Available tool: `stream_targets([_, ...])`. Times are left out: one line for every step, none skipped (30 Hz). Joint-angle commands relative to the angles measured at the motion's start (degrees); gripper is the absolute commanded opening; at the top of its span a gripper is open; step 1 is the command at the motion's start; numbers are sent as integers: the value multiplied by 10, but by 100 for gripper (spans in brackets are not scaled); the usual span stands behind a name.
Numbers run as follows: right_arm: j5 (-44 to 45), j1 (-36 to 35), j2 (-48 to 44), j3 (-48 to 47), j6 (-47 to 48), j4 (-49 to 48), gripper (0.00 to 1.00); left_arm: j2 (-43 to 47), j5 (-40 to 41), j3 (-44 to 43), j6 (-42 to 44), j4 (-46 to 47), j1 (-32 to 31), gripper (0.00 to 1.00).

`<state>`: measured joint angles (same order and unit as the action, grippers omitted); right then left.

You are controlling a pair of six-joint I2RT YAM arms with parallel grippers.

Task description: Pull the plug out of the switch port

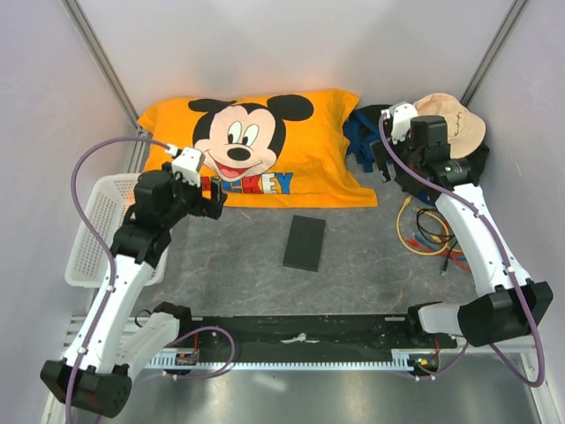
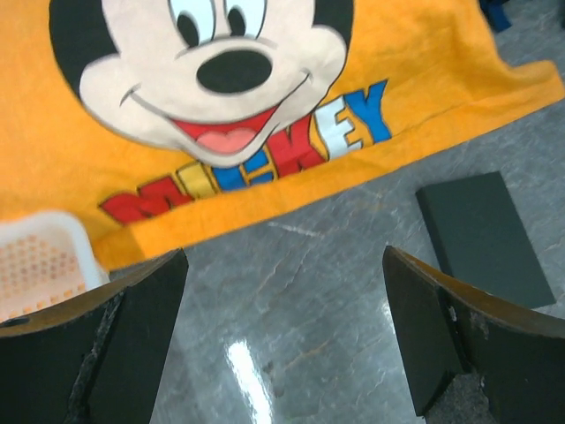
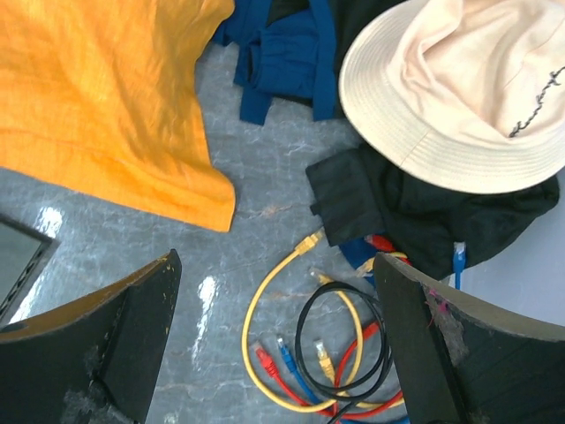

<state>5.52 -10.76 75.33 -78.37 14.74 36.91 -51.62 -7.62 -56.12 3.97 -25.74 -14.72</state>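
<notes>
The switch (image 1: 305,243) is a flat matte-black box lying on the grey table at the centre; it also shows at the right of the left wrist view (image 2: 494,238) and at the left edge of the right wrist view (image 3: 16,258). No cable or plug shows in it. My left gripper (image 1: 212,201) is open and empty above bare table (image 2: 282,344), left of the switch. My right gripper (image 1: 385,168) is open and empty above a coil of yellow, red, blue and black cables (image 3: 344,362), which lies to the right of the switch (image 1: 428,231).
An orange Mickey Mouse shirt (image 1: 256,146) lies across the back. A beige bucket hat (image 1: 455,119) sits on dark clothes (image 3: 424,212) at the back right, beside blue fabric (image 1: 357,132). A white basket (image 1: 97,225) stands at the left edge.
</notes>
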Motion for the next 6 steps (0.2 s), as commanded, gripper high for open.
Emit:
stream_targets([10,-4,-29,-7,-9,27,98,48,-13,50,-34,-12,40,100])
stream_targets([6,-4,-34,-4,2,36,98,56,-21,57,-30,-14,48,100])
stream_targets([3,-4,-39,0,5,38,98,63,-29,62,-26,-14,50,99])
stream_targets([-2,-6,-49,8,6,40,98,67,-49,72,-17,-13,51,100])
stream_targets([-5,-5,-55,11,4,43,98,77,-60,73,-11,-14,53,100])
stream_targets([-10,-6,-61,13,-3,44,98,80,-70,77,-12,-14,55,100])
